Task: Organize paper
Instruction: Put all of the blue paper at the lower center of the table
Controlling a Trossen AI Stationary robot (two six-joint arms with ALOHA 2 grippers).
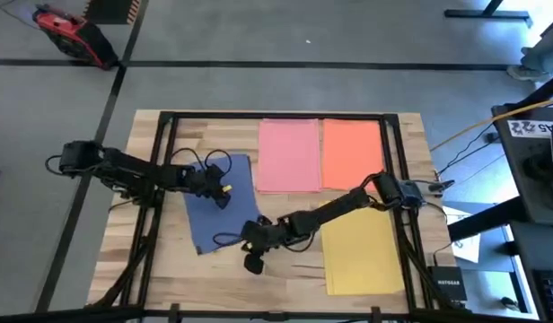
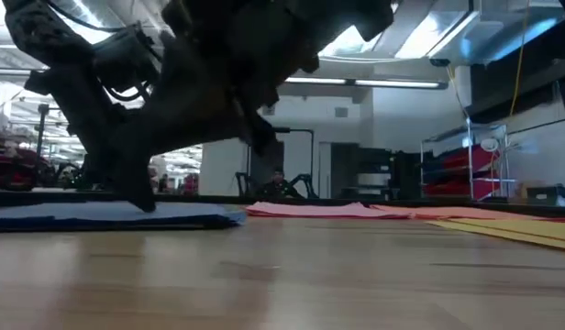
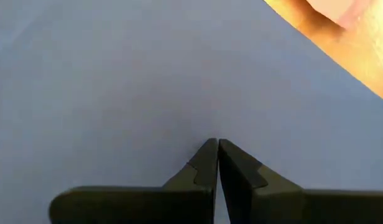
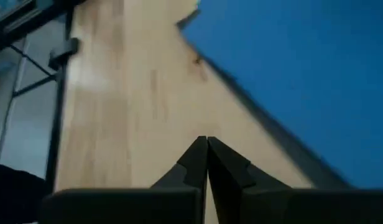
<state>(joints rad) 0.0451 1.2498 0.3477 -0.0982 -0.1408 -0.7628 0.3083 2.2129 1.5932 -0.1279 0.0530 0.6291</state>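
Observation:
Four sheets of paper lie flat on the wooden table: blue (image 1: 218, 205) at centre left, pink (image 1: 288, 154) and orange-red (image 1: 351, 152) side by side at the far edge, yellow (image 1: 362, 251) at near right. My left gripper (image 1: 224, 192) is shut, with its tips down on the blue sheet (image 3: 117, 74), right of its middle. My right gripper (image 1: 252, 256) is shut and sits low over bare wood (image 4: 117, 106) just off the blue sheet's near right corner (image 4: 303, 74). I cannot tell whether it touches the table. My left gripper has its shut fingertips (image 3: 210, 155) set on the blue sheet's top face (image 3: 217, 127), right of the sheet's middle. The fingers come from above, slanting in from the table's left. The sheet lies flat on the table under them.
A dark metal frame (image 1: 276, 115) runs along the table's far edge and down both sides. Cables trail from both arms over the blue sheet. Bare wood (image 1: 285, 287) lies between the blue and yellow sheets at the near edge. A small black box (image 1: 447, 285) sits at the near right corner.

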